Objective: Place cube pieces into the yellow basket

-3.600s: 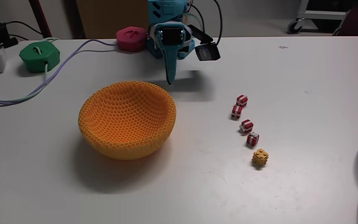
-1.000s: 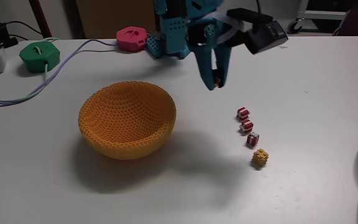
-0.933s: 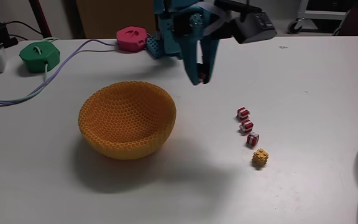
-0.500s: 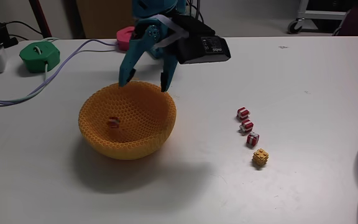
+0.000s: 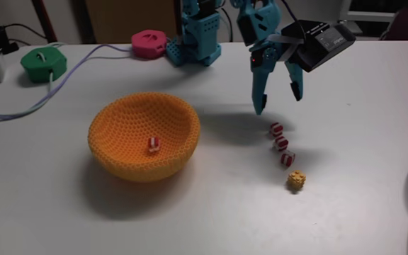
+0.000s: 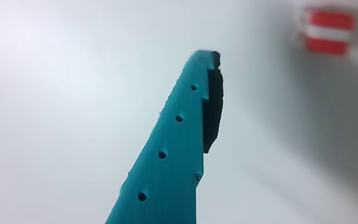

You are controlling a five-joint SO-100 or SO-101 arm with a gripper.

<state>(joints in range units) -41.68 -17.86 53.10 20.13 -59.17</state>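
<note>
Jaws [image 5: 278, 103] apart, empty, above striped cubes [image 5: 276, 129]; one cube [image 5: 153, 145], prob. striped, in basket [image 5: 112, 152]

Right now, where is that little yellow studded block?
In the fixed view, the yellow studded block sits on the white table, right of the orange bowl, at the near end of the row of three striped cubes.

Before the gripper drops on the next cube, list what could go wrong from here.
1. The three striped cubes lie in a tight line; the open gripper closing on the nearest striped cube could nudge its neighbour.
2. A nudge could also shift the yellow studded cube at the row's end.
3. In the wrist view one cube sits far off to the side of the finger, so the approach may need correcting.
</note>
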